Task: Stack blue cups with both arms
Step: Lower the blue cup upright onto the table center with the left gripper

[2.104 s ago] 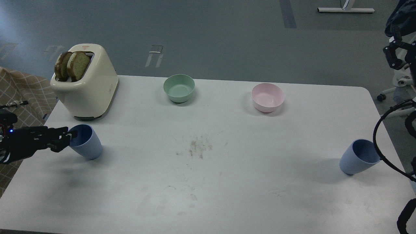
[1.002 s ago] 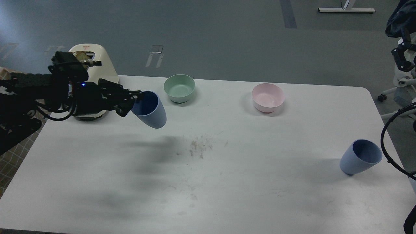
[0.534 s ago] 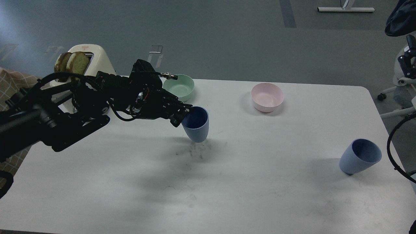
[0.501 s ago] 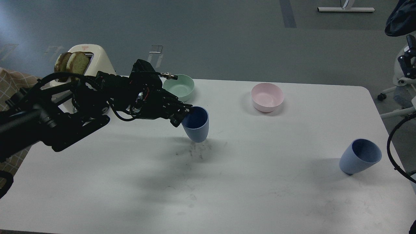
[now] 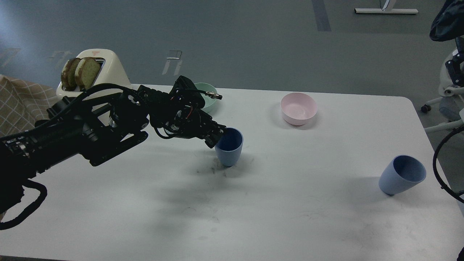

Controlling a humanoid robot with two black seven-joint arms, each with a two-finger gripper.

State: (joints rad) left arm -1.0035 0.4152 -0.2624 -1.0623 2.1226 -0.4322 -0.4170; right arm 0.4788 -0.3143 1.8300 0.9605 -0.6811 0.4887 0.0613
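Observation:
My left gripper (image 5: 218, 136) reaches in from the left and is shut on the left rim of a periwinkle-blue cup (image 5: 230, 149). That cup is upright at the table's middle, its base at or just above the tabletop. A second blue cup (image 5: 401, 175) stands upright at the right side of the table, untouched. Of my right arm only a black cable loop (image 5: 440, 159) shows at the right edge; its gripper is out of view.
A cream toaster (image 5: 95, 69) with bread slices stands at the back left. A mint-green bowl (image 5: 209, 97) is partly hidden behind my left wrist. A pink bowl (image 5: 298, 108) sits at the back right. The white table (image 5: 290, 217) has scuff marks at its middle.
My left arm has carried the blue cup from the table's left side to the middle and lowered it, turning it upright. The right cup has stayed in place.

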